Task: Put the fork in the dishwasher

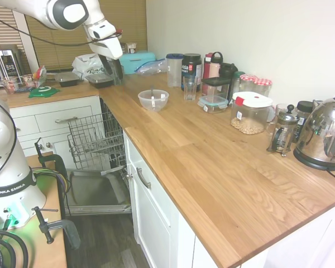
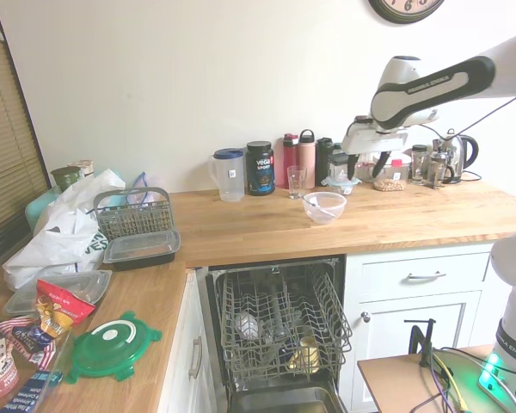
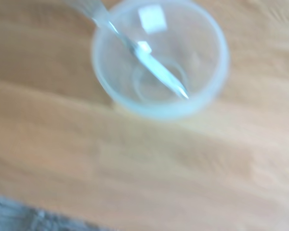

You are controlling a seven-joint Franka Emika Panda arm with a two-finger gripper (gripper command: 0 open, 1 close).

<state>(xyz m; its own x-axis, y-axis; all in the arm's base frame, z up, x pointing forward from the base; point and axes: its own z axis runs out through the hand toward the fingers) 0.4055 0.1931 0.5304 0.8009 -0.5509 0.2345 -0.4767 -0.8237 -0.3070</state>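
Observation:
The pale fork (image 1: 152,99) leans inside a clear bowl (image 1: 153,100) on the wooden counter, its tines over the rim. In the wrist view the fork (image 3: 144,55) crosses the bowl (image 3: 202,91) slantwise, blurred. My gripper (image 2: 365,168) hangs open above and just in front of the bowl (image 2: 325,207), holding nothing; from the other side the gripper (image 1: 115,71) shows well above the counter. The dishwasher (image 1: 97,192) stands open under the counter with its grey wire rack (image 2: 279,318) pulled out; a few items lie in the rack.
Jars, bottles, a glass (image 1: 190,88), a lidded box (image 1: 214,103) and a kettle (image 1: 324,137) line the wall behind the bowl. Plastic containers (image 2: 140,249), a cutlery basket (image 2: 133,215) and a white bag (image 2: 64,237) sit on the counter's other leg.

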